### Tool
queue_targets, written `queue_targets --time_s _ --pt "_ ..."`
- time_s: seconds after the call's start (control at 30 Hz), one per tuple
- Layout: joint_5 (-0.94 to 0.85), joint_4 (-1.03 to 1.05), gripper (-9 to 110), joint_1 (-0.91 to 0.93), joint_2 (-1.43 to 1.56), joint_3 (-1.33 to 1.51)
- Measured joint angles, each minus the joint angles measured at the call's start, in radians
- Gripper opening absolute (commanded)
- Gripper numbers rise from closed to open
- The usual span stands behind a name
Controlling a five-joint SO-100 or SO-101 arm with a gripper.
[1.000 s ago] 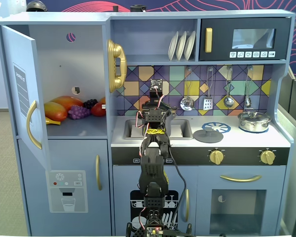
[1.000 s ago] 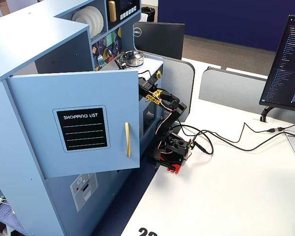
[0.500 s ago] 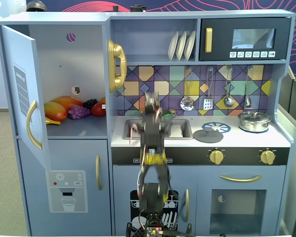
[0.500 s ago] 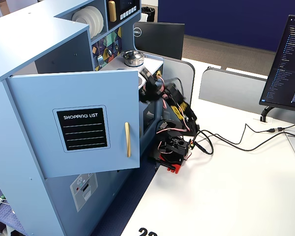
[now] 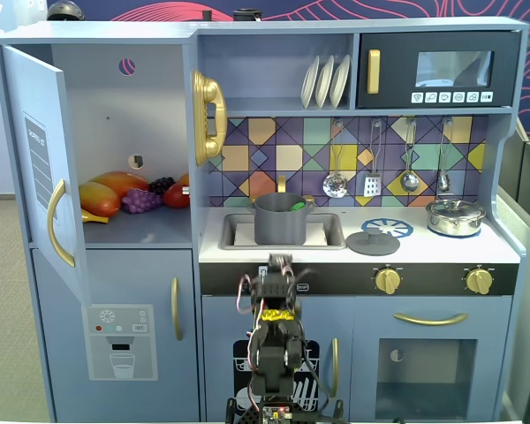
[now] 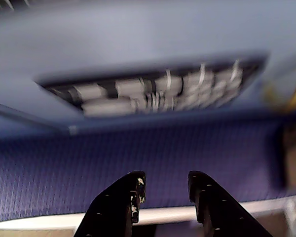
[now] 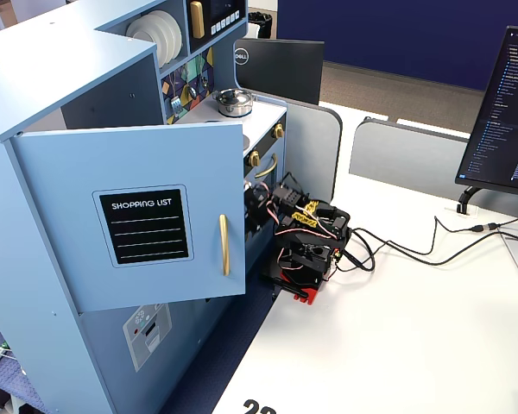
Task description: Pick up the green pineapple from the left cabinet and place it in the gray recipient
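The green pineapple point(image 5: 297, 206) lies inside the gray recipient point(image 5: 281, 223), which stands in the sink; only its green top shows over the rim. The left cabinet point(image 5: 115, 106) has its door point(image 5: 35, 159) swung open; the door also shows in a fixed view point(image 7: 147, 224). My arm is folded low in front of the kitchen, below the counter. My gripper point(image 5: 280, 263) points at the kitchen front. In the wrist view my gripper point(image 6: 166, 180) is open and empty, over a purple mat, and the picture is blurred.
Several toy fruits stay on the cabinet shelf, among them an orange mango point(image 5: 115, 184) and a purple grape bunch point(image 5: 141, 200). A gray lid point(image 5: 373, 241) and a shiny silver lidded pot point(image 5: 456, 215) sit on the counter. Cables point(image 7: 414, 250) and a monitor point(image 7: 505, 112) lie on the white table.
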Motion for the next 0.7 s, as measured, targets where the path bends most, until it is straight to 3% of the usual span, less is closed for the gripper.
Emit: queue_targets --time_s 0.17,0.37,0.47,0.7 --pt "0.074 -0.034 0 -0.005 0.038 0.137" --pt "0.156 0.164 0 -0.035 0.147 0.146" --pt "0.127 0.287 1 -0.035 0.187 0.133" --pt "0.015 0.305 3 -0.052 0.201 0.138"
